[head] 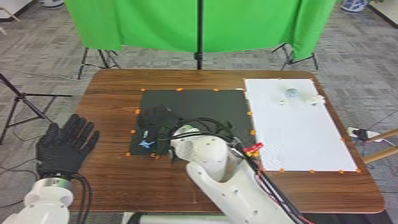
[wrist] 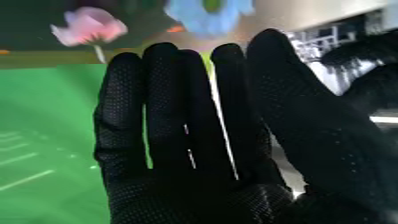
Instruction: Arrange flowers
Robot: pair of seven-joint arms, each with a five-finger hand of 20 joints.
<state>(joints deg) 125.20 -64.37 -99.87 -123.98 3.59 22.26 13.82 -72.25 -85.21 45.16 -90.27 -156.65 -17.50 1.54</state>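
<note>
Right hand [wrist: 195, 150] over dark mat [head: 209, 102], straight-fingered and apparently empty, with blue flower [head: 147, 144] on the mat and pink flower [wrist: 89, 26] beyond the fingertips, probably light, soft and easily bruised, best pinched gently by the stem.

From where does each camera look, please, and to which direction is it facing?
Head view: sits on the robot's head and looks forward and down at the wooden table; the left hand, right arm and right hand show.
Right wrist view: sits on the right wrist and looks along the straight fingers, past them to a pink flower and a blue flower.
Shared: both show the right hand and the green cloth.
</note>
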